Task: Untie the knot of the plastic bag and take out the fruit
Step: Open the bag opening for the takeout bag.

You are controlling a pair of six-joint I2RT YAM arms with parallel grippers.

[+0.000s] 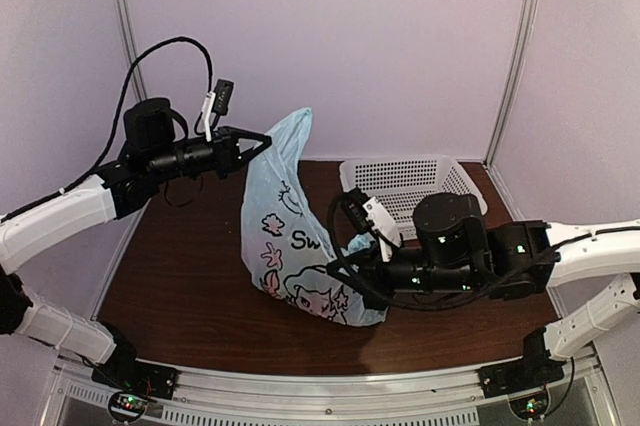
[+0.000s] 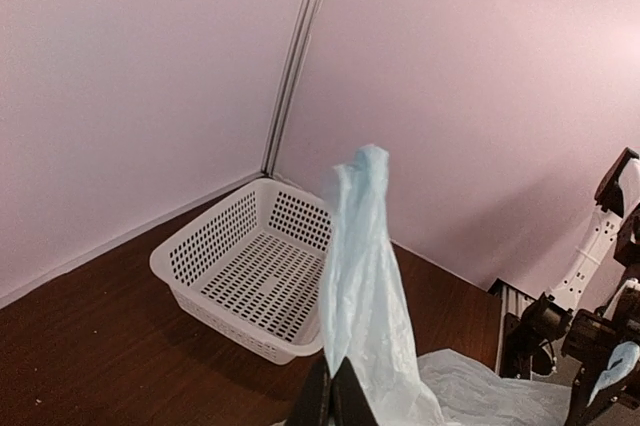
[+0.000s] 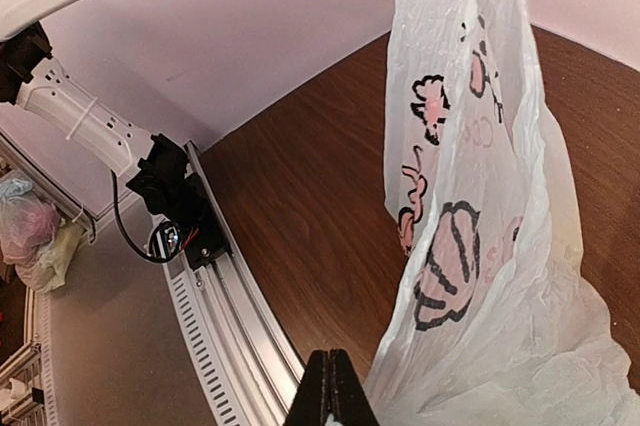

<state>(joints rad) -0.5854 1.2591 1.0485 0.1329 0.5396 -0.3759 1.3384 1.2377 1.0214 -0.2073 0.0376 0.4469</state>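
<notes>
The plastic bag (image 1: pixel 290 236), pale blue with black and pink cartoon drawings, hangs stretched from upper left to the table. My left gripper (image 1: pixel 265 139) is raised at the back left and shut on the bag's top. In the left wrist view its fingertips (image 2: pixel 338 391) pinch the film, which rises as a crumpled strip (image 2: pixel 365 266). My right gripper (image 1: pixel 345 281) is pressed into the bag's lower right side. In the right wrist view its jaws (image 3: pixel 330 386) are shut, a sliver of pale film shows between them, and the printed bag (image 3: pixel 480 266) lies against them. Knot and fruit are hidden.
A white perforated basket (image 1: pixel 400 162) stands at the back right of the brown table, seen empty in the left wrist view (image 2: pixel 205 218). The aluminium rail (image 3: pixel 230 316) runs along the near edge. Pink walls close the back and sides.
</notes>
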